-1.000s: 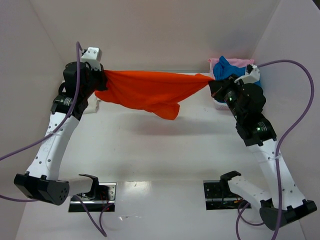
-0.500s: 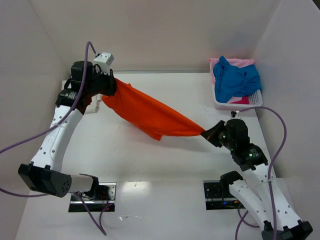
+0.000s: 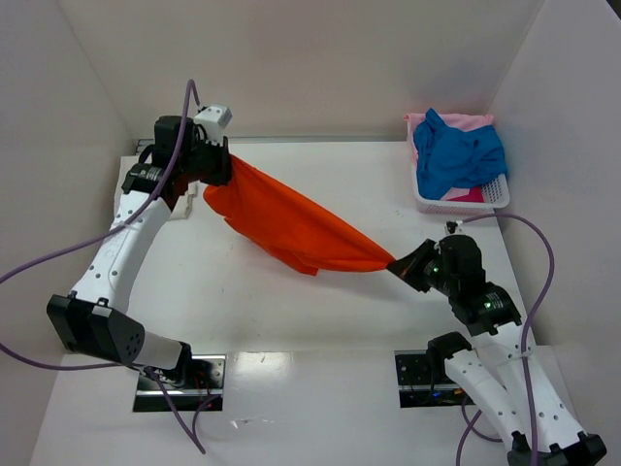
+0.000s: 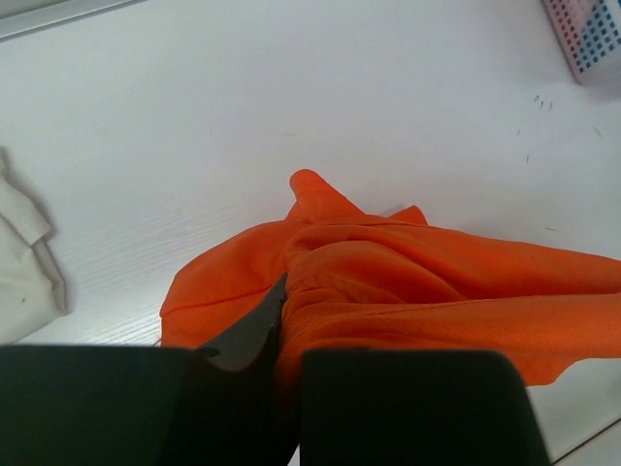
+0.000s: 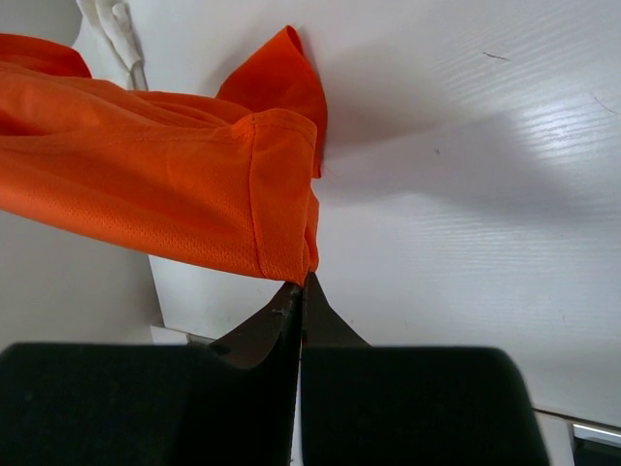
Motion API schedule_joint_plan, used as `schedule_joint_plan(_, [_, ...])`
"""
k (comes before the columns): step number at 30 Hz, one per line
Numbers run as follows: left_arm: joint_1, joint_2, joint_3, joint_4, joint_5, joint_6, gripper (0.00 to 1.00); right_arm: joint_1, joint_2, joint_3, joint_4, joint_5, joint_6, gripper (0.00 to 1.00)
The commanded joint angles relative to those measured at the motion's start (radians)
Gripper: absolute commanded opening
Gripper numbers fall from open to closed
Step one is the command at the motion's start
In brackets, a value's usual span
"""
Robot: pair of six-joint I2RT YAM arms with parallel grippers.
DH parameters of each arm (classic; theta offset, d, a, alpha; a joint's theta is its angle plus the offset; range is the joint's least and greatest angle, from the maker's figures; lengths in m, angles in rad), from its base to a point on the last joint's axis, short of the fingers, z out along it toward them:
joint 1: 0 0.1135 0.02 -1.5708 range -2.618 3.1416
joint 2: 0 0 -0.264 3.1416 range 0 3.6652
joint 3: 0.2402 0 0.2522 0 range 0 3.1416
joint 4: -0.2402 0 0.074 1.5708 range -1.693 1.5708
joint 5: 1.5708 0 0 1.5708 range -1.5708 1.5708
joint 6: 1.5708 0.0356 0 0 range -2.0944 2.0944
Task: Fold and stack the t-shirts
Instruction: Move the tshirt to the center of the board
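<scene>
The bright orange t-shirt hangs stretched above the table between both grippers, running from back left to front right. My left gripper is shut on its back-left corner; the cloth bunches over the fingers in the left wrist view. My right gripper is shut on the hem's corner at the front right, seen in the right wrist view with the orange t-shirt above it. A bright blue t-shirt and a pale pink t-shirt lie in the basket. A cream-white t-shirt lies at the table's back left.
The white plastic basket stands at the back right corner. White walls enclose the table on the left, back and right. Both arm bases sit at the near edge.
My right gripper pulled its corner of the orange t-shirt from beside the basket down toward the front right. My left gripper shifted slightly toward the front and right. The shirt now stretches diagonally.
</scene>
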State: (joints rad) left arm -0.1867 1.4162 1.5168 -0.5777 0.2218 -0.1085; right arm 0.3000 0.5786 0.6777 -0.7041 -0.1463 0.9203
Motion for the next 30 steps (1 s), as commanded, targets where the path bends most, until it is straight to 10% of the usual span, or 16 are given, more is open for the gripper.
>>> schedule_joint_plan(1, [0.003,-0.025,-0.038,-0.003,-0.030,0.000,0.08,-0.009,0.001,-0.015,0.008,0.017,0.003,0.00])
schedule_joint_plan(12, [-0.123,0.006,-0.112,-0.112,0.517,0.164,0.15,-0.009,0.024,-0.060,0.058,0.017,0.018,0.00])
schedule_joint_plan(14, [-0.126,0.006,-0.112,-0.117,0.485,0.146,0.62,-0.009,0.046,-0.054,0.071,0.022,0.005,0.00])
schedule_joint_plan(18, [-0.126,-0.017,-0.145,-0.105,0.379,0.080,0.93,-0.009,0.061,-0.049,0.071,0.045,-0.006,0.00])
schedule_joint_plan(30, [-0.135,0.036,-0.202,-0.103,0.279,-0.013,0.99,-0.009,0.061,-0.058,0.086,0.045,-0.006,0.00])
